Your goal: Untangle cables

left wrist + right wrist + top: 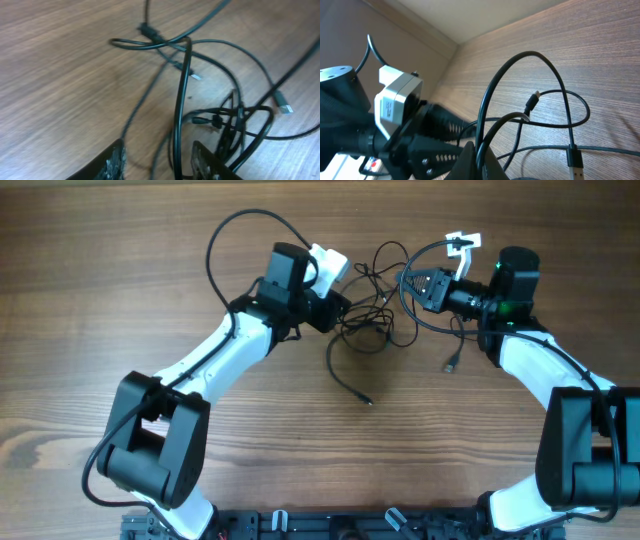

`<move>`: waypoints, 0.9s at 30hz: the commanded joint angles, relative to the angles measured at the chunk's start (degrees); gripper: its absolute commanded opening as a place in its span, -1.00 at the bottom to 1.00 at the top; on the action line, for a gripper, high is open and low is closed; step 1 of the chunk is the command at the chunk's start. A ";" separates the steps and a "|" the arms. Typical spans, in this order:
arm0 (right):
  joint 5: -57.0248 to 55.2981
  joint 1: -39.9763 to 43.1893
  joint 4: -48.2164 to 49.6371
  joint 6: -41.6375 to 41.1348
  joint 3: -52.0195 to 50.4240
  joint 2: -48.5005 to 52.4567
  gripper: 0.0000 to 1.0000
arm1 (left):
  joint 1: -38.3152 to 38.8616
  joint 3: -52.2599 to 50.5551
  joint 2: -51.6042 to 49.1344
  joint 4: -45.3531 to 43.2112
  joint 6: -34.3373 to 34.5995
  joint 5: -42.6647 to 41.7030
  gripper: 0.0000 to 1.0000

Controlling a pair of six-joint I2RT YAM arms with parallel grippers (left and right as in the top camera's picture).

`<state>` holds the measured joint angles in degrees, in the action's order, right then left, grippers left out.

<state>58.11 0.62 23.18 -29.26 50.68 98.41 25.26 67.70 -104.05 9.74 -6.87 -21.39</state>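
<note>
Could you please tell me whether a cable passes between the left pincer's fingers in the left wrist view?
Yes, one black cable runs down into the gap between the two spread fingers of the left pincer.

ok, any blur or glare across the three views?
Overhead: sharp, even light, soft shadows on the brown wooden table. Left wrist: thin black cables soft, black gripper fingers blurred. Right wrist: foreground defocused, wood grain crisp, no glare.
</note>
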 commanded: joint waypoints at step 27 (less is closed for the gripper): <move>-48.37 -0.02 -44.30 12.81 9.07 -0.15 -0.91 | -20.13 0.94 17.46 5.64 0.17 16.11 -0.92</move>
<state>19.75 0.64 -19.33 -19.66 56.27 98.41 6.48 67.79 -90.15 15.55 -5.76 -7.70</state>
